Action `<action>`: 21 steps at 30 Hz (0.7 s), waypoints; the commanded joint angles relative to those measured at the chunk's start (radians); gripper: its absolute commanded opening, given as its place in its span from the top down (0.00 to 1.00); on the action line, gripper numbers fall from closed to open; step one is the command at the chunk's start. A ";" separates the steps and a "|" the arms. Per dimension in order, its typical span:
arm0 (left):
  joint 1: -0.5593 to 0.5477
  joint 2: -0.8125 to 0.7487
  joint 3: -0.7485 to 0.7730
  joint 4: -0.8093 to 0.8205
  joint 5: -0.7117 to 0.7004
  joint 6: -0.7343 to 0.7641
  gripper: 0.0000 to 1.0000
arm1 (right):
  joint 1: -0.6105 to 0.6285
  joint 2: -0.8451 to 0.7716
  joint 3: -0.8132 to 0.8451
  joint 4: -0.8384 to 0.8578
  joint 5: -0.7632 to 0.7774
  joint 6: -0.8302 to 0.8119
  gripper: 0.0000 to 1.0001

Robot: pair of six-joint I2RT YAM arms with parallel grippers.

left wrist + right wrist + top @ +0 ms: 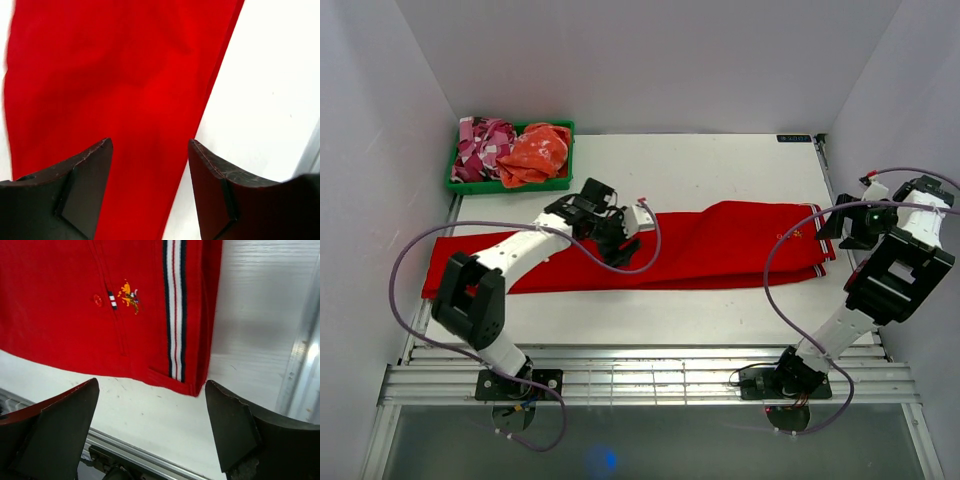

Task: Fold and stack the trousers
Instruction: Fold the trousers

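Top view: trousers (720, 245) lie flat across the table (720, 165); bin (510, 186) at 10 o'clock.
Left wrist: left gripper (150, 145) jaws apart, empty, over red cloth.
Right wrist: right gripper (152, 385) jaws apart, empty; waistband at 12 o'clock bears a striped band (173, 315) and an embroidered emblem (129, 295), too small to read.

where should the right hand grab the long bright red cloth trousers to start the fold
Probably take the bright red cloth trousers at the near corner of the striped waistband, coming in from the right end. They lie flat along the white table, so only an edge gives purchase, and that corner sits just ahead of the open right hand.
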 commanded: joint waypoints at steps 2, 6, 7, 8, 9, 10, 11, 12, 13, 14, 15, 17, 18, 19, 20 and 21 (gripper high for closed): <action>-0.123 0.115 0.092 0.126 -0.095 0.026 0.27 | -0.001 0.058 -0.074 0.047 -0.210 0.050 0.11; -0.258 0.206 0.177 0.163 -0.138 0.056 0.26 | 0.002 0.095 -0.104 0.061 -0.299 0.061 0.26; -0.277 0.221 0.196 0.180 -0.146 0.062 0.26 | 0.003 0.099 -0.106 0.056 -0.321 0.058 0.29; -0.297 0.246 0.204 0.186 -0.143 0.065 0.26 | 0.003 0.104 -0.105 0.045 -0.336 0.050 0.33; -0.326 0.256 0.210 0.195 -0.143 0.066 0.26 | 0.006 0.110 -0.105 0.018 -0.350 0.041 0.34; -0.340 0.266 0.217 0.224 -0.146 0.062 0.26 | 0.008 0.112 -0.106 0.009 -0.365 0.029 0.33; -0.354 0.292 0.220 0.235 -0.151 0.057 0.26 | 0.008 0.112 -0.111 0.004 -0.369 0.027 0.34; -0.383 0.307 0.226 0.246 -0.169 0.054 0.26 | 0.008 0.106 -0.120 0.002 -0.369 0.029 0.34; -0.394 0.321 0.230 0.258 -0.177 0.051 0.26 | 0.010 0.104 -0.140 0.007 -0.369 0.030 0.35; -0.404 0.345 0.238 0.282 -0.181 0.043 0.27 | 0.010 0.104 -0.150 0.010 -0.364 0.032 0.40; -0.421 0.356 0.240 0.295 -0.198 0.039 0.27 | 0.010 0.101 -0.160 0.013 -0.358 0.033 0.44; -0.435 0.382 0.247 0.327 -0.217 0.039 0.29 | 0.010 0.100 -0.177 0.015 -0.349 0.033 0.58; -0.444 0.405 0.247 0.338 -0.236 0.039 0.30 | 0.010 0.092 -0.181 0.015 -0.347 0.035 0.63; -0.446 0.415 0.250 0.351 -0.244 0.036 0.31 | 0.010 0.087 -0.184 0.010 -0.347 0.035 0.80; -0.446 0.422 0.252 0.355 -0.246 0.039 0.32 | 0.010 0.083 -0.190 0.004 -0.350 0.030 0.88; -0.446 0.430 0.250 0.356 -0.247 0.040 0.32 | 0.010 0.075 -0.190 -0.001 -0.352 0.027 0.92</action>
